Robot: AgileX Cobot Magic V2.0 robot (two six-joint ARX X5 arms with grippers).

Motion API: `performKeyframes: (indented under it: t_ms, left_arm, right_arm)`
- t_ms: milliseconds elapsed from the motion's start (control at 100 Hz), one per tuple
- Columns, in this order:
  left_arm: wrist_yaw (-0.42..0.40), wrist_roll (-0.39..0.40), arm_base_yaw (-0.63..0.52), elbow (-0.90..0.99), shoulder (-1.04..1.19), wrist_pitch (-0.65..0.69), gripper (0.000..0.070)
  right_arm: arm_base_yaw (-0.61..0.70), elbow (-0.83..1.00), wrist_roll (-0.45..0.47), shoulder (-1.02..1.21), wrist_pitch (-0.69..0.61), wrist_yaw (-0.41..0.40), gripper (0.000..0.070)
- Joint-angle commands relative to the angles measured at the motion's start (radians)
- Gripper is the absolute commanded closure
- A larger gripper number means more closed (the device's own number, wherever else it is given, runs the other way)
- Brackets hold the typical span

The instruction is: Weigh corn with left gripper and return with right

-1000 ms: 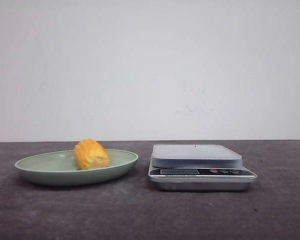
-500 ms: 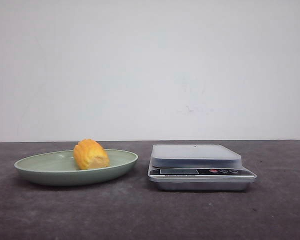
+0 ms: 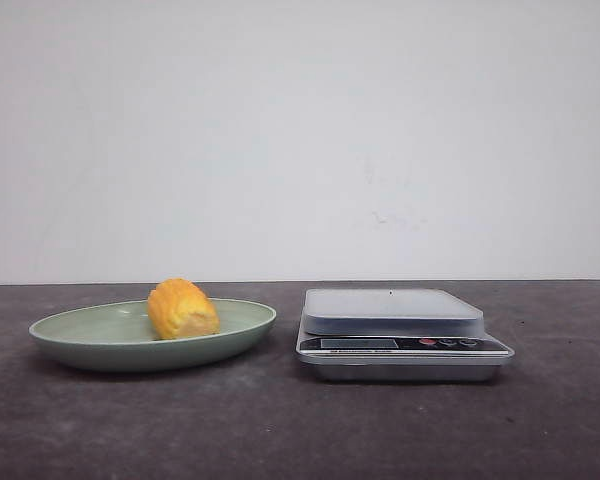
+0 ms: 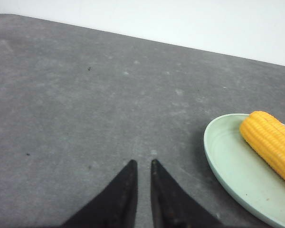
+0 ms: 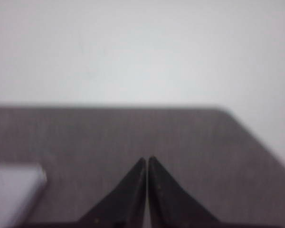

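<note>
The corn (image 3: 182,309), a short yellow-orange cob piece, lies in the green dish (image 3: 100,345) at the left of the table. In the left wrist view the corn (image 4: 270,142) and the dish (image 4: 228,161) are off to one side of my left gripper (image 4: 143,164). That gripper is over bare table, empty, its fingers a narrow gap apart. My right gripper (image 5: 147,159) is shut and empty, with a corner of the scale (image 5: 14,190) beside it. Neither gripper shows in the front view.
A silver kitchen scale (image 3: 400,330) with a flat platform stands right of the dish, a small gap between them. The dark grey table (image 3: 280,430) ends at a white wall behind.
</note>
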Motion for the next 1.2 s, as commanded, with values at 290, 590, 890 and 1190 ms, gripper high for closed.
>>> performKeyframes:
  t_ms: [290,590,890,1190]
  left_arm:
    - [0.002,0.01,0.001,-0.016,-0.002,-0.005,0.07]
    - [0.002,0.01,0.001,-0.016,-0.002,-0.005,0.07]
    - [0.002,0.01,0.001,-0.016,-0.002,-0.005,0.07]
    - [0.002,0.01,0.001,-0.016,-0.002,-0.005,0.07]
  right_arm:
    - [-0.001,-0.181,0.053,-0.003,0.035,0.036,0.07]
    - [0.0,-0.181,0.049,-0.003,0.043,0.04,0.07]
    - [0.0,-0.181,0.049,-0.003,0.043,0.04,0.07]
    - [0.0,-0.181,0.049,-0.003,0.063,0.039,0.07]
